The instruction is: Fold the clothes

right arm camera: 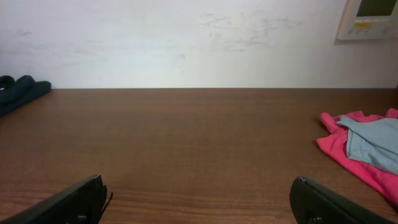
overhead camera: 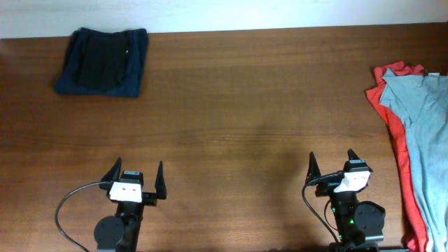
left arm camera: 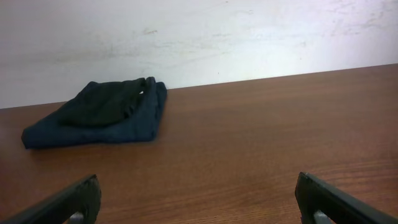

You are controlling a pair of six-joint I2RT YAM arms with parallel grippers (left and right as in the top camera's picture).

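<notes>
Tool, left: left gripper [overhead camera: 138,165], black with two pointed fingers, at the near table edge. Its jaws are spread fully wide and hold nothing.
Tool, right: right gripper [overhead camera: 332,155], same make, also at the near edge. Its jaws are just as wide apart and equally bare.
Work surface: brown wood-grain table [overhead camera: 238,112], with bare boards between the two grippers and out across the middle.
Item awaiting folding, top: light grey-blue soft fabric garment [overhead camera: 428,119], unfolded and rumpled at the right side of the table, running out of the overhead view.
Item awaiting folding, beneath: red soft fabric garment [overhead camera: 389,115], lying under the grey-blue one, with its edge showing along the left and far sides.
Items done: navy and black folded stack [overhead camera: 103,59] at the far left corner, well apart from both grippers.
Backdrop: white wall [right arm camera: 186,37] with a beige wall panel [right arm camera: 370,17].
Step in hand (judged): fetch the next piece from the right-hand heap, to which the right gripper is nearer.
Method advised: pinch the grey-blue layer alone at its near left edge, keeping the fingers shallow so the red one stays put. Draw it to the middle boards, spread it flat, then have each gripper take one shoulder.
Risk: two layers may lift together, or the cloth may slide off the right edge.
</notes>
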